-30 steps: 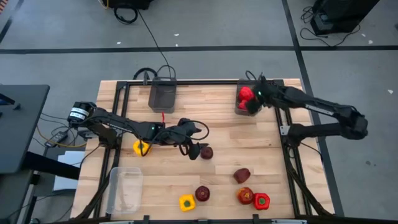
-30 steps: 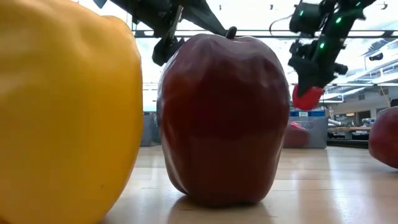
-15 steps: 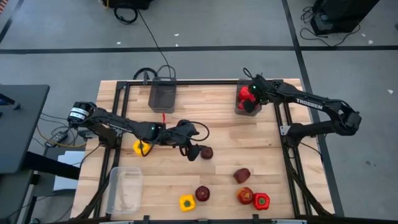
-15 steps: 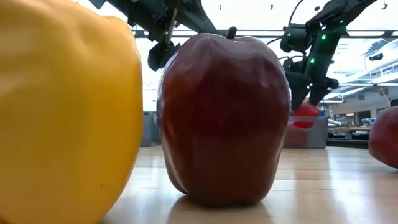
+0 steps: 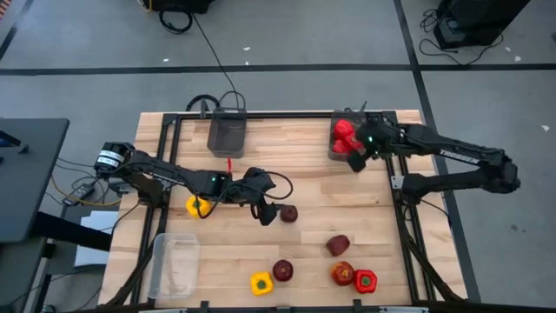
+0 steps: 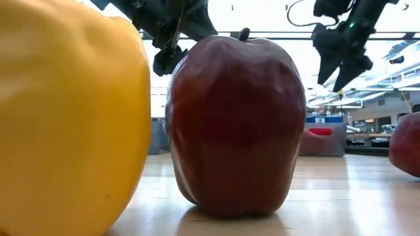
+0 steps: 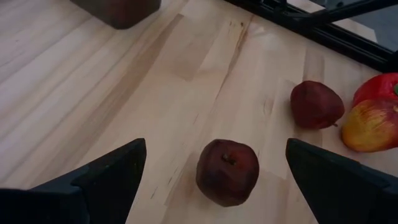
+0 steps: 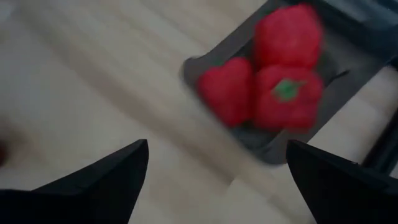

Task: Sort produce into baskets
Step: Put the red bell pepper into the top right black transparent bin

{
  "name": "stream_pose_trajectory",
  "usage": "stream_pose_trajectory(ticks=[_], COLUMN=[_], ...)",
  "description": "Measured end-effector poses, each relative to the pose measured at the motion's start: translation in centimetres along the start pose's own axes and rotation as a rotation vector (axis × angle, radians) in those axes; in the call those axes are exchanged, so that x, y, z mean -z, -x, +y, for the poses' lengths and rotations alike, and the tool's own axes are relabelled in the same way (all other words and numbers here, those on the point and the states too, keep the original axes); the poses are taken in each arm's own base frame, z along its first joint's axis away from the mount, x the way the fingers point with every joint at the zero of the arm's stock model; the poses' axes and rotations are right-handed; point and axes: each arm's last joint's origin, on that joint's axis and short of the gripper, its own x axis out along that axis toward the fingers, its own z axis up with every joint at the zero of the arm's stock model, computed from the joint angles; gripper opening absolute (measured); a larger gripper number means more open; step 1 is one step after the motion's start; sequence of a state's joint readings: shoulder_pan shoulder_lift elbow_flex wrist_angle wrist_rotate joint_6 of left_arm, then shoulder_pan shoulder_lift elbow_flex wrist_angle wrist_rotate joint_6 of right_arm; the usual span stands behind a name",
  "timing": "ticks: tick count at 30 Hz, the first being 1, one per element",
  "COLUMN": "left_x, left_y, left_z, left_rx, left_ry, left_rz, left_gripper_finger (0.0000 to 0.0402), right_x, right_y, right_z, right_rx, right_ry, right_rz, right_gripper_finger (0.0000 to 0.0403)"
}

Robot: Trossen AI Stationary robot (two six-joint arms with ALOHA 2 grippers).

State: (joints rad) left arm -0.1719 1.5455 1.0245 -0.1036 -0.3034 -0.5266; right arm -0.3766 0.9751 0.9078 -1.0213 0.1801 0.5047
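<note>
Where fingers (image 8: 217,186) gape, tabletop and a dark apple.

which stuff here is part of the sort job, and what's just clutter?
Job:
- red peppers in the right bin
- left bin
- clear tub
- yellow peppers
- dark apples
- left claw, open over an apple
- right claw, open by the right bin

Clutter:
- floor cables
- side desk

A: How many peppers?
B: Four red peppers (image 8: 286,93) (three share one bin), two yellow peppers (image 5: 261,283).
A: The rest?
B: Three maroon fruits (image 7: 227,171), one red-yellow apple (image 7: 372,124), two grey bins (image 5: 228,132), one clear tub (image 5: 176,265).
</note>
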Motion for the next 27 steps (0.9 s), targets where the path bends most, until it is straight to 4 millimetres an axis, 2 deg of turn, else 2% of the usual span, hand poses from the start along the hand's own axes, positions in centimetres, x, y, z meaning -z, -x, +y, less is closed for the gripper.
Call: stream_pose_trajectory(ticks=[11,16,22,27], left_x=[0.0,0.1,0.2,0.2], left_y=[0.0,0.0,0.1,0.3], left_z=[-0.1,-0.2,-0.5,-1.2], left_rx=[0.018,0.062,0.098,0.126], left_ry=[-0.019,-0.046,-0.002,-0.001], left_rz=[0.009,0.026,0.047,0.024], left_gripper_finger=[0.0392,0.0392,0.0392,0.0392], right_x=[5.8,8.9,12.5,14.8], right_y=[2.1,2.5,2.8,3.9], right_z=[6.6,9.3,11.7,13.9], right_rx=[-0.228,-0.258,-0.241,-0.236], right_ry=[0.056,0.077,0.093,0.123], right_rz=[0.158,0.217,0.288,0.305], right_gripper_finger=[0.0387,0.0378,0.0370,0.0368])
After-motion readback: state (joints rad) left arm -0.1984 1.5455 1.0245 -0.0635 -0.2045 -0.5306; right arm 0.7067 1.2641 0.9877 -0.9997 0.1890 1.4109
